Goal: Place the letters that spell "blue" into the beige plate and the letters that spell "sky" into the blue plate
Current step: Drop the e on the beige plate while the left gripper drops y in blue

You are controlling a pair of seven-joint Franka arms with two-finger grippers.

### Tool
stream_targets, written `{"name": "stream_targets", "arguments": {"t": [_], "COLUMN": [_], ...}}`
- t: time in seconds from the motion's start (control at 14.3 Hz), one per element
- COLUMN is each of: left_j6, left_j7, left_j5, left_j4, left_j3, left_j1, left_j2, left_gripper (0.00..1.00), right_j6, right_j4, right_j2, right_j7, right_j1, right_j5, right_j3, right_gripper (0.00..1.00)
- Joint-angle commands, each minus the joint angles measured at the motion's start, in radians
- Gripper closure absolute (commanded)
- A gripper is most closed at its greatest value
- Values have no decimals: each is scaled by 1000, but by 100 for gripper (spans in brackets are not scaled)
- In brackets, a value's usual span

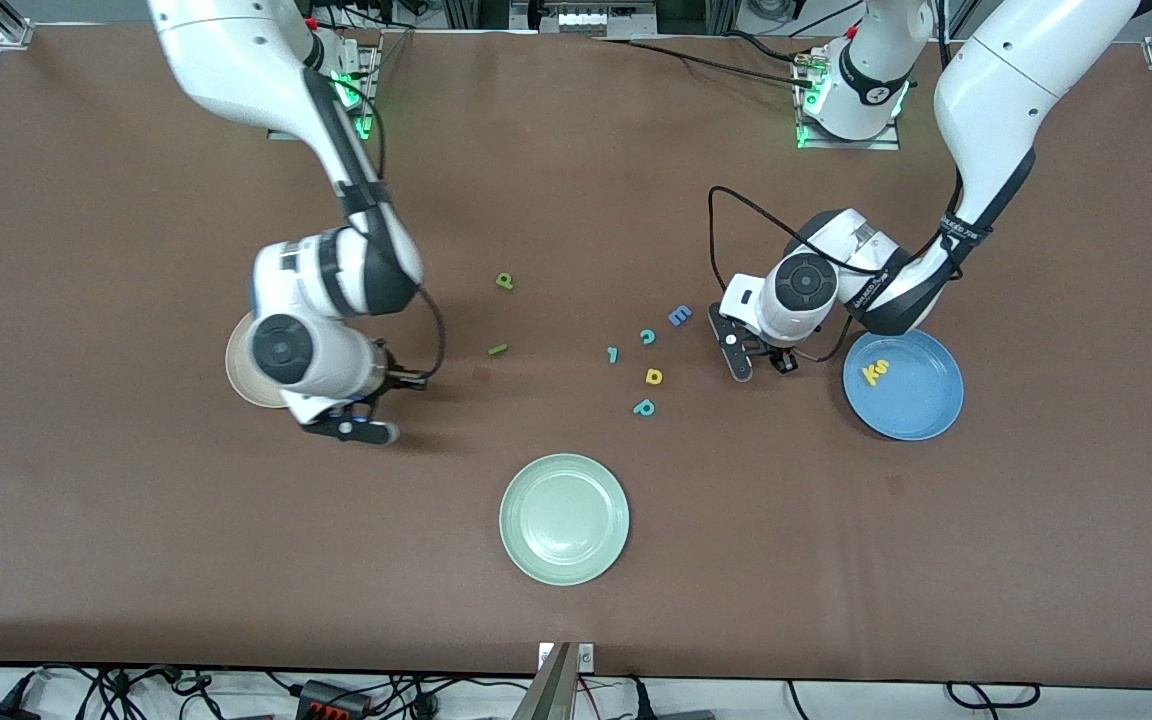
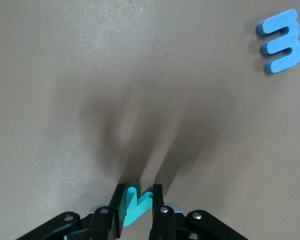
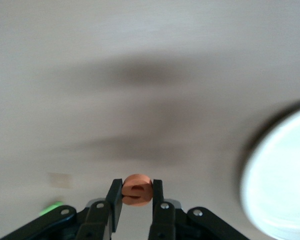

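My left gripper (image 1: 761,362) is down at the table beside the blue plate (image 1: 921,410), shut on the teal y (image 2: 136,205). In that plate lie the yellow k and s (image 1: 874,372). My right gripper (image 1: 412,380) hangs above the table next to the beige plate (image 1: 239,372), shut on the orange e (image 3: 136,190). The right wrist covers most of that plate, which shows as a pale blur (image 3: 280,185) in the right wrist view. On the table lie the olive-green b (image 1: 504,282) and the thin green l (image 1: 497,350).
Loose letters lie mid-table: a blue m (image 1: 679,316), a teal c (image 1: 647,337), a small teal letter (image 1: 613,354), a yellow d (image 1: 653,376) and a teal p (image 1: 644,407). A pale green plate (image 1: 564,518) sits nearer the front camera.
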Motion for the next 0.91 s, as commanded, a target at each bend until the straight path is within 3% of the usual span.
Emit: {"name": "stream_targets", "arguments": {"t": [0.0,0.21,0.42,0.84], "left_j6": [13,11,-7,-208], "left_j7": [16,16,3,6], "left_j5": [22,29,29,26], "left_j4": [-2,-1,5,80], "left_j3": [-1,-1,-5,-16], "left_j1": [9,9,10,35], "left_j2": [2,-2,-17,-106], "left_gripper": [88,93,94,95], "right_j6": [1,3,12,55], "right_j4": [-128,-200,-244,-283], "right_j2": [-63,-89,-95,-80], "right_j7": [-51,-90,-137,-154], "right_j1": [-9,-14,-14,-21], "right_j5": [0,-62,-70,-91], "right_j3": [-35,-63,-95,-110], "right_gripper": [95,95,94,89]}}
